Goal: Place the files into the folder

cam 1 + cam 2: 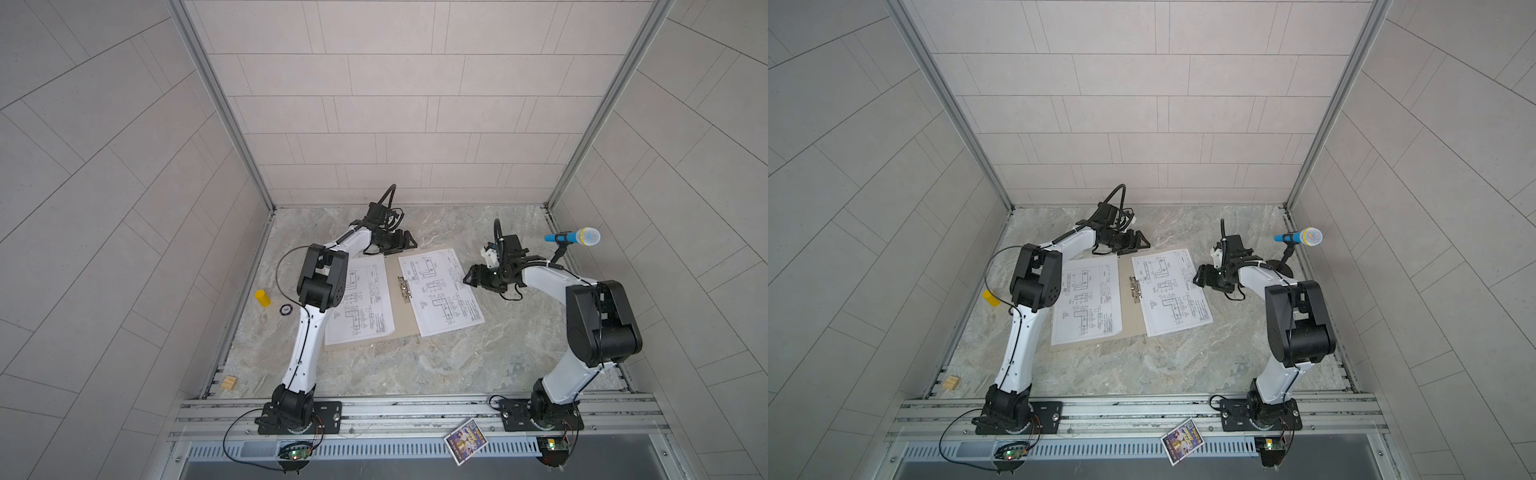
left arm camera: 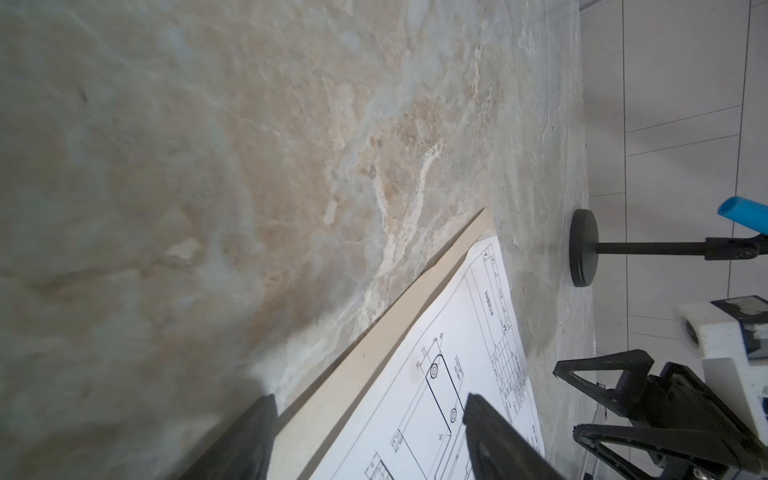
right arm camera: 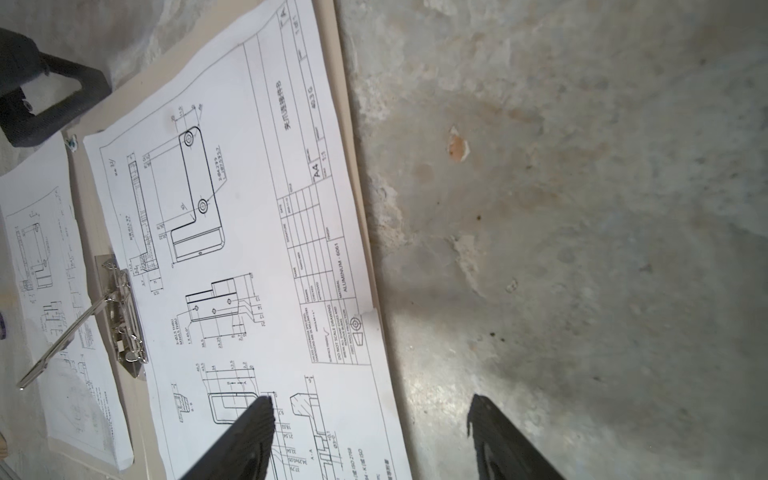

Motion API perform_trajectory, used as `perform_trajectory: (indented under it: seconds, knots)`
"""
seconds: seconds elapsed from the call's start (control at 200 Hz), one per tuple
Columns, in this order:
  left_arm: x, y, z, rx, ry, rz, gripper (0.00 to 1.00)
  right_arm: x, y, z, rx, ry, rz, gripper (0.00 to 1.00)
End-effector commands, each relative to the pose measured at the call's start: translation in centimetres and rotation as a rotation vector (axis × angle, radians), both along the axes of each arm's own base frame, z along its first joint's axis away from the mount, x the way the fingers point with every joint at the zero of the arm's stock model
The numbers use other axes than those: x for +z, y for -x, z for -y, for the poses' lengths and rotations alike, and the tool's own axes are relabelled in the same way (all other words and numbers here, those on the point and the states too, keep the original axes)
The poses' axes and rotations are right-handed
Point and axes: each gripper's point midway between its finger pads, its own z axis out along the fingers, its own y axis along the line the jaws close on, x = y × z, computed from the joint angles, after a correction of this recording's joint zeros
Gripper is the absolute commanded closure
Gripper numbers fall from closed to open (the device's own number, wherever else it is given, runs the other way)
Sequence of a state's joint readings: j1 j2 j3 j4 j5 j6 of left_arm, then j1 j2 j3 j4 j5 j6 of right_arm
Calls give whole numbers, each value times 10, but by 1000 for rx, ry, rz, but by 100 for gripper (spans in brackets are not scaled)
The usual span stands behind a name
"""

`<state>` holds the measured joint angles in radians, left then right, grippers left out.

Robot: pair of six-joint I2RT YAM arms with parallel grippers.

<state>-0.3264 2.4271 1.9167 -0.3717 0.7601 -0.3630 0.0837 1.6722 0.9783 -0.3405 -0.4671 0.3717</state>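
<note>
Right wrist view shows the right arm's fingers (image 3: 249,444) spread wide and holding nothing. One is over the right-hand file (image 3: 249,208) and the other over bare tabletop (image 3: 582,208), so they straddle that sheet's outer edge. The folder (image 1: 395,309) lies open and flat in the middle of the tabletop, with the metal clip (image 1: 404,287) at its spine. One file (image 1: 361,303) rests on its left half and the right-hand file on its right half. That second sheet is skewed: farther from the robot a tan strip of folder shows beyond its edge, while nearer the robot its corner runs past the folder onto the tabletop. The left arm's fingers (image 2: 494,444) are likewise parted and empty, at the folder's far edge near the spine (whether they touch it I cannot tell).

The step, I judge, is squaring the right-hand file. It is best to press one fingertip flat on the paper and drag it toward the clip, turning it until no corner overhangs, since thin paper buckles if pushed edge-on. The left fingers could steady the folder so it does not slide along.
</note>
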Motion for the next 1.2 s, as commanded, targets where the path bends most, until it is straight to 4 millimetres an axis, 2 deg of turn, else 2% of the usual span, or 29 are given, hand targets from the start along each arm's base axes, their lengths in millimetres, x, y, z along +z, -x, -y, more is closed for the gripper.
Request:
perform_trajectory:
  seconds: [0.0,0.19,0.285,0.35,0.49,0.58,0.67,0.73,0.956,1.111,1.196]
  knots:
    - [-22,32,3,-14,-34,-108,23,2,11,3,-14,0,1,25]
    - [-24,44,12,-6,-29,-139,23,-8,34,6,-33,1,-21,25]
    - [-13,40,11,23,-24,-102,23,-14,43,6,-45,-12,-31,25]
    - [3,35,9,42,-24,-62,22,-15,47,4,-50,-24,-28,25]
    - [52,23,-1,96,-28,36,19,-15,54,0,-50,-41,-26,26]
    - [79,24,-8,128,-28,79,18,-14,59,-2,-58,-53,-26,26]
    - [88,36,-13,160,-6,70,17,-15,64,-4,-62,-66,-30,27]
    - [87,49,-18,182,5,63,17,-16,68,-6,-58,-64,-35,27]
    - [78,110,-38,207,27,-7,17,-21,79,-6,-68,-73,-53,27]
    - [87,149,-37,208,90,-31,17,-21,82,-8,-73,-84,-59,27]
    - [90,167,-44,214,95,-36,17,-21,84,-8,-73,-85,-61,27]
